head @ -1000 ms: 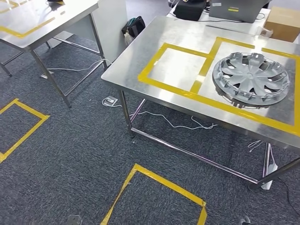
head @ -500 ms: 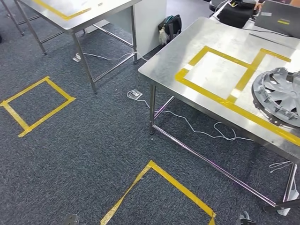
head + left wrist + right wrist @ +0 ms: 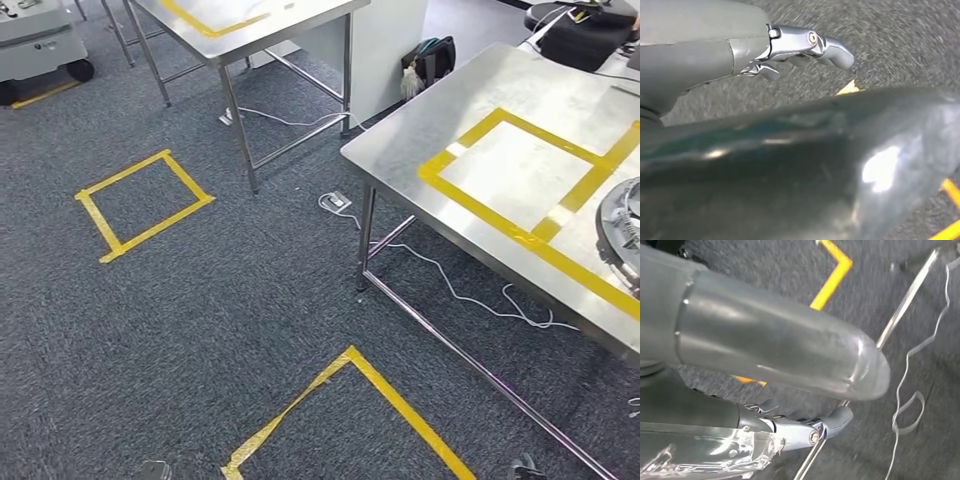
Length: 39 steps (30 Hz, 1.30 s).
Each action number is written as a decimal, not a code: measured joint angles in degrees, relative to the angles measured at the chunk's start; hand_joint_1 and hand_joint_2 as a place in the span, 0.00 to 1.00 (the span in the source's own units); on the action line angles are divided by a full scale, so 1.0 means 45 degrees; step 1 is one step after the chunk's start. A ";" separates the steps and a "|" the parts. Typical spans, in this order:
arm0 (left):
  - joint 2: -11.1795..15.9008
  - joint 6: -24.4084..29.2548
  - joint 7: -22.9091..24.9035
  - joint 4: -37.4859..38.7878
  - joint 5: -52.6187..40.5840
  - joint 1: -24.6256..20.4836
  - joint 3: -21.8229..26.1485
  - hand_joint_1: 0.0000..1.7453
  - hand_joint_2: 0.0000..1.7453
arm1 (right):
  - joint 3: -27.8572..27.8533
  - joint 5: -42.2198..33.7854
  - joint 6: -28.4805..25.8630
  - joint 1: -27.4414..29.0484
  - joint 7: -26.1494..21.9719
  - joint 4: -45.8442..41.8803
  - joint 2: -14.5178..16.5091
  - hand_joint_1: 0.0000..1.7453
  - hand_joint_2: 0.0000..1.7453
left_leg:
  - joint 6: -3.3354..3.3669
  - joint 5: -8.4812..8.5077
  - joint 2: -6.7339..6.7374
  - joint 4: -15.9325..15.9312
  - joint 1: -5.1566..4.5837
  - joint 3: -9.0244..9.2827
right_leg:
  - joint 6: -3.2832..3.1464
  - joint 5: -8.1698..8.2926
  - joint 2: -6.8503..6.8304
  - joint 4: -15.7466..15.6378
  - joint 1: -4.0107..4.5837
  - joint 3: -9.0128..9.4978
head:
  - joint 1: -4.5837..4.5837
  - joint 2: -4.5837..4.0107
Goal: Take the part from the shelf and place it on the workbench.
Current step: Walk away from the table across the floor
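Both hands hang over the carpet, the left hand and right hand with fingers loosely extended, holding nothing. The wheel cover lies at the tabletop's right edge, inside yellow tape. Judging by that, the robot should finish turning toward the shelf with arms tucked clear of table legs.

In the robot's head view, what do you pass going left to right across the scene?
Yellow tape square on the carpet → far steel table's leg → floor socket with white cable → near steel workbench → grey wheel cover at the right edge.
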 joint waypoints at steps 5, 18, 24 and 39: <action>-0.0061 0.0012 0.0035 -0.0001 -0.0230 0.0025 0.0100 0.00 0.00 | -0.0075 -0.0041 -0.0027 0.0020 0.0002 0.0066 0.0000 0.00 0.00 | -0.0117 -0.0418 0.0579 0.1728 0.0051 -0.0719 | -0.0032 -0.0025 -0.0922 0.0000 0.0036 -0.0034 | -0.0033 0.0000; -0.0368 0.0051 -0.0039 -0.0087 -0.0915 -0.0008 0.0268 0.00 0.00 | -0.0103 -0.1030 0.0177 0.0475 0.0389 -0.0177 0.0000 0.00 0.00 | 0.0566 0.0671 0.0352 -0.1449 -0.0007 0.0929 | 0.0548 -0.2066 -0.0239 0.3827 0.0059 -0.1630 | 0.0176 0.0000; -0.0390 -0.0066 -0.0059 -0.0087 -0.1073 0.0004 0.0277 0.00 0.00 | -0.0085 -0.1307 0.0191 0.0643 0.0509 -0.0463 0.0000 0.00 0.00 | 0.0351 0.0707 -0.0699 -0.1348 0.0013 0.0903 | 0.0524 -0.0232 0.0827 0.0479 -0.0143 -0.0239 | 0.0175 0.0000; -0.0613 0.0079 0.0010 -0.0083 -0.1972 -0.0011 0.0155 0.00 0.00 | -0.0418 -0.1696 0.0364 0.0929 0.0834 -0.0976 -0.0005 0.00 0.00 | -0.0007 0.0513 0.1495 -0.0860 -0.0025 0.0773 | 0.0109 -0.0255 -0.1360 0.0194 0.0107 -0.0017 | 0.0000 0.0000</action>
